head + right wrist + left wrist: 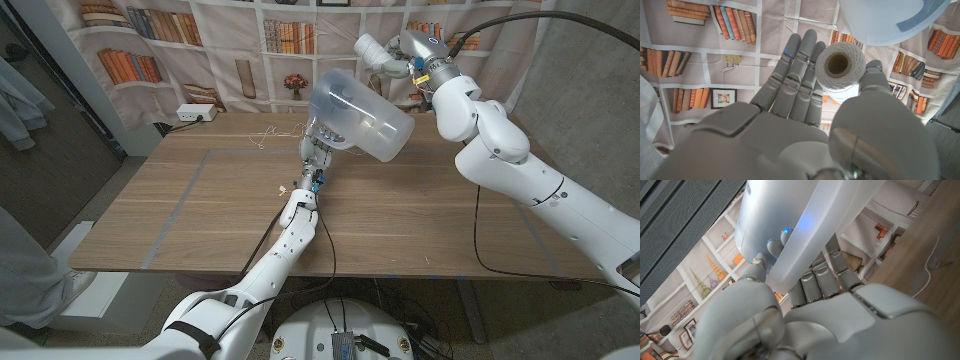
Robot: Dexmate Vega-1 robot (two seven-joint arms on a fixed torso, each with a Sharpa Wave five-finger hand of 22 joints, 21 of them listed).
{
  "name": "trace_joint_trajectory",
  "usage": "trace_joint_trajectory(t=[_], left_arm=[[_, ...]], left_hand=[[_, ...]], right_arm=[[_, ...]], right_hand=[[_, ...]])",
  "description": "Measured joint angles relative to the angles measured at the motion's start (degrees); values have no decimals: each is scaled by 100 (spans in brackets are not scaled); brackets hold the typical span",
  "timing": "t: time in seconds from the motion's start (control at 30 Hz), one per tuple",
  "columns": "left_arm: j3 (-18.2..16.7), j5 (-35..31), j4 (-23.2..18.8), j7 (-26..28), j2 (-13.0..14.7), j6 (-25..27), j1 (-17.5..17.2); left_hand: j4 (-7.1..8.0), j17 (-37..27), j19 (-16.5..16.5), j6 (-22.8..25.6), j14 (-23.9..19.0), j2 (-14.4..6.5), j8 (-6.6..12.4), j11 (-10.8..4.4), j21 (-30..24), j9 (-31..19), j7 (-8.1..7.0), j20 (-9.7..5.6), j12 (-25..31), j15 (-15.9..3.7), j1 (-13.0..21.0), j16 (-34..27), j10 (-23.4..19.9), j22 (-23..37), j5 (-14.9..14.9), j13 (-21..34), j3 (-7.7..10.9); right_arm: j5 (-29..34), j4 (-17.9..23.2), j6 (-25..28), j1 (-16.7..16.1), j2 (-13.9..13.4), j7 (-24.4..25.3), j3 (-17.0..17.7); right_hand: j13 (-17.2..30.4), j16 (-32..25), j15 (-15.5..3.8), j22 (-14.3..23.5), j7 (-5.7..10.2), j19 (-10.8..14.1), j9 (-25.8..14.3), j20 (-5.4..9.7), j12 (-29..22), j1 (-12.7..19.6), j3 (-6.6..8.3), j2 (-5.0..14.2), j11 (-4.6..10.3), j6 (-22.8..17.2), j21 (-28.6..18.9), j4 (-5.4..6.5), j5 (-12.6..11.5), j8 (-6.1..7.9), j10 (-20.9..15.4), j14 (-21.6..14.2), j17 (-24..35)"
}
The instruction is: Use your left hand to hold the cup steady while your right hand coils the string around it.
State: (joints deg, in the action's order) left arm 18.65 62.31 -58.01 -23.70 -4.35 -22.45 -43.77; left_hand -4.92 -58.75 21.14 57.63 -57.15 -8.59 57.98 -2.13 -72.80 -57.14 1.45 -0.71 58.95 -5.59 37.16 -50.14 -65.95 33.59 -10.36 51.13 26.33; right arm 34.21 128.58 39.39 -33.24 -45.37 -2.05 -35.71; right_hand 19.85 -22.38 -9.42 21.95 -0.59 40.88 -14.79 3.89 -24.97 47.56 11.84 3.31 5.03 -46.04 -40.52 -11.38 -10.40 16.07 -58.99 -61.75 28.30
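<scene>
Bookshelf-printed cloth (150, 50) hangs behind the wooden table (200, 220). My left hand (319, 150) grips the translucent cup (360, 120) from below and holds it tilted in the air above the table's far middle. My right hand (805, 100) is raised beside the cup, fingers and thumb closed around a spool of white string (838, 65). A loose strand of string (275, 133) lies on the table near the far edge.
</scene>
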Motion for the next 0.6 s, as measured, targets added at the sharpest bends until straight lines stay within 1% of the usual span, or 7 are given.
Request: trace_joint_trajectory(t=[0.13,0.2,0.4,0.43,0.57,0.6], left_arm=[[0,44,12,-35,-24,97,8],[9,90,-3,-38,-94,184,8],[9,168,-3,-42,-94,336,8],[23,168,-115,-42,-161,336,-44],[30,168,-156,-42,-182,336,-67],[31,201,-166,-43,-186,415,-73]], left_hand=[[0,8,0,0,7,0,0,1,0,-14,0,0,0,7,0,0,2,0,0,0,0],[0,0,0,0,7,0,0,8,1,-14,0,0,0,7,0,0,10,0,0,0,0],[19,13,1,0,7,0,-12,7,1,35,0,0,-1,7,0,0,12,0,0,0,18],[19,13,0,0,7,0,-34,7,1,54,0,-1,-1,7,0,0,12,0,0,0,18],[19,13,-31,0,7,0,-35,0,1,58,0,-31,-1,7,0,0,21,0,0,1,18],[19,9,-31,0,7,0,-35,9,1,53,0,-31,-1,7,0,0,29,0,0,1,18]], right_arm=[[24,29,-9,-6,32,-28,-28],[87,46,-36,-14,54,-95,-52],[87,92,-36,-28,103,-95,-106],[191,92,-78,-28,104,-190,-106],[251,92,-97,-28,104,-233,-106],[262,146,-103,-59,149,-243,-154]], right_hand=[[0,0,1,0,0,0,0,0,1,0,0,0,0,0,-39,0,0,-11,0,-1,0],[1,0,2,0,0,0,0,0,2,0,0,0,0,0,-43,0,0,-15,0,-2,0],[0,0,9,0,0,-20,1,20,17,1,0,-1,0,0,-85,0,2,5,0,-10,-1],[0,0,9,0,1,-20,1,21,18,1,0,-1,0,-1,-88,0,4,6,-1,-11,15],[15,28,9,26,0,-20,2,20,21,1,0,-1,0,0,-88,0,4,6,-1,-12,27],[22,43,10,26,0,-20,2,20,22,1,0,-1,0,-1,-95,0,4,6,-1,-12,26]])
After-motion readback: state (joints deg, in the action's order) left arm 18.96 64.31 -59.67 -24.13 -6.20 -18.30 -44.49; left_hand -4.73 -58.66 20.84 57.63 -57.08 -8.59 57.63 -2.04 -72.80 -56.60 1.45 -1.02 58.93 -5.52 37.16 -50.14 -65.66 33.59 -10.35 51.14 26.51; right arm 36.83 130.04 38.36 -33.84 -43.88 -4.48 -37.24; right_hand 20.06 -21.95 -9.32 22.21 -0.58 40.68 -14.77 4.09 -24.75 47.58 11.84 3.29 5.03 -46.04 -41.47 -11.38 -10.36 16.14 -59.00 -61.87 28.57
